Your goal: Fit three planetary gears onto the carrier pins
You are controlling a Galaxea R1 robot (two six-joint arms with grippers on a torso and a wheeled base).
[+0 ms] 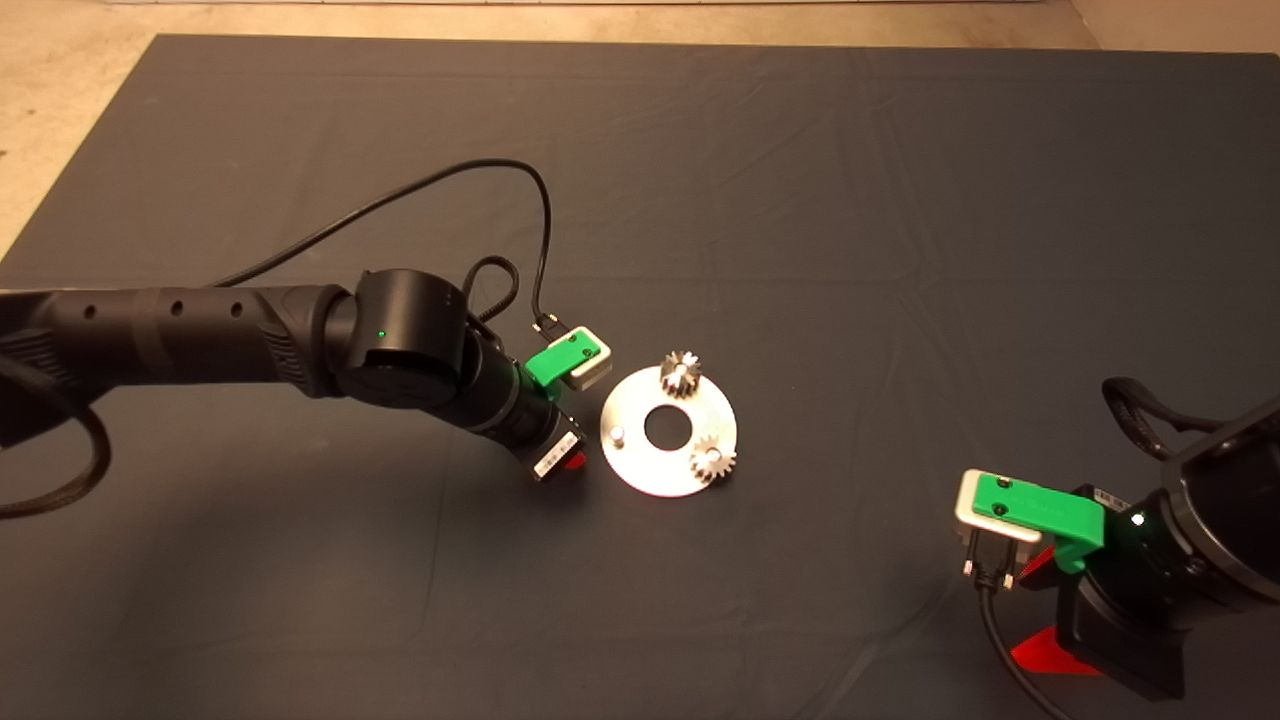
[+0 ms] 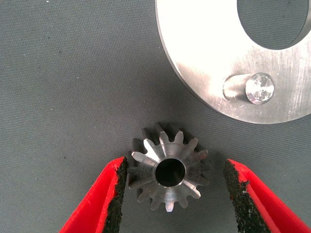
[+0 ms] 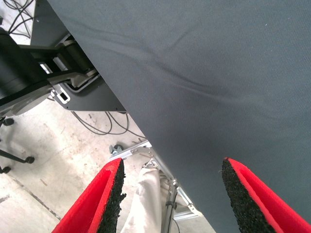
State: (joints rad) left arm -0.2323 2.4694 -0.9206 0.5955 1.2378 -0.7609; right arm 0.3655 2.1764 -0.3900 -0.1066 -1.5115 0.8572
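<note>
Two gears (image 1: pixel 681 374) are seated on the disc (image 1: pixel 640 470). Third gear (image 2: pixel 167 172) is grasped by the left gripper (image 2: pixel 172 187). Alignment over the bare pin (image 2: pixel 259 89) is needed. Right gripper (image 3: pixel 170 194) is parked open at the counter's near right edge.

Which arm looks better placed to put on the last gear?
Left. Its gripper grasps the loose gear beside the bare pin. The right gripper waits at the mat's edge.

No legible text, brand or number found. White label (image 1: pixel 556 462) noted on left arm's wrist; print unreadable.
</note>
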